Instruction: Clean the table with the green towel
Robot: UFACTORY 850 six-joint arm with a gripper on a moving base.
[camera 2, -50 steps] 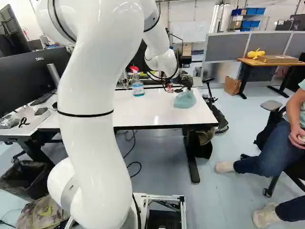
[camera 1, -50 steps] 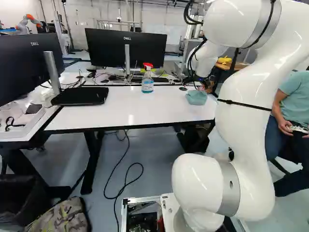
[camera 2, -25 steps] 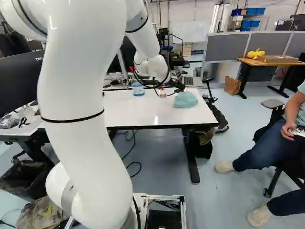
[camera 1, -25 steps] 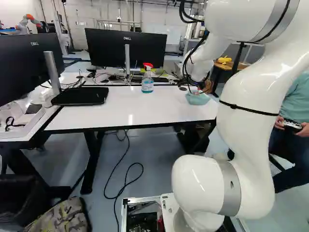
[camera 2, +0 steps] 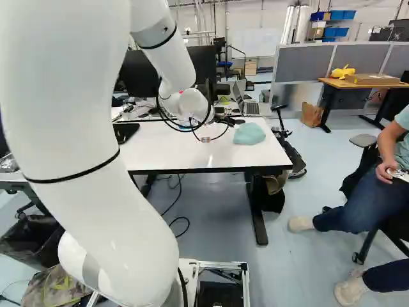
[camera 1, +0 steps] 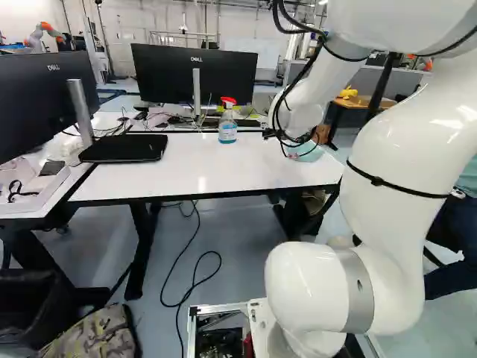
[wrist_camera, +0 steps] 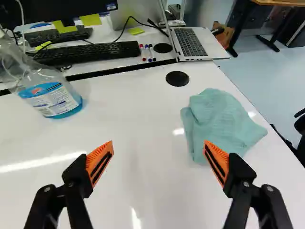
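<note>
At the far end of the arm, the gripper (camera 2: 225,119) shows only as a small dark part over the white table (camera 2: 192,153) in the right base view, to the left of the green towel (camera 2: 249,133). In the wrist view the gripper (wrist_camera: 158,147) stands open above the table top, nothing between its fingers. The crumpled towel (wrist_camera: 221,124) lies on the table near its side edge, ahead of and beside one orange-padded finger; any contact cannot be told. The left base view shows the towel (camera 1: 307,151) partly behind the wrist and its cables.
A spray bottle (camera 1: 227,123) stands on the table, on the gripper's other side from the towel. Behind are a keyboard (wrist_camera: 88,51), pens, a laptop (wrist_camera: 193,43) and a monitor (camera 1: 195,74). A second monitor (camera 1: 45,97) stands at the left. A person sits at the right.
The arm has swung its wrist leftward in the right base view, away from the towel, and now covers the spray bottle there. Neither towel nor base has moved.
</note>
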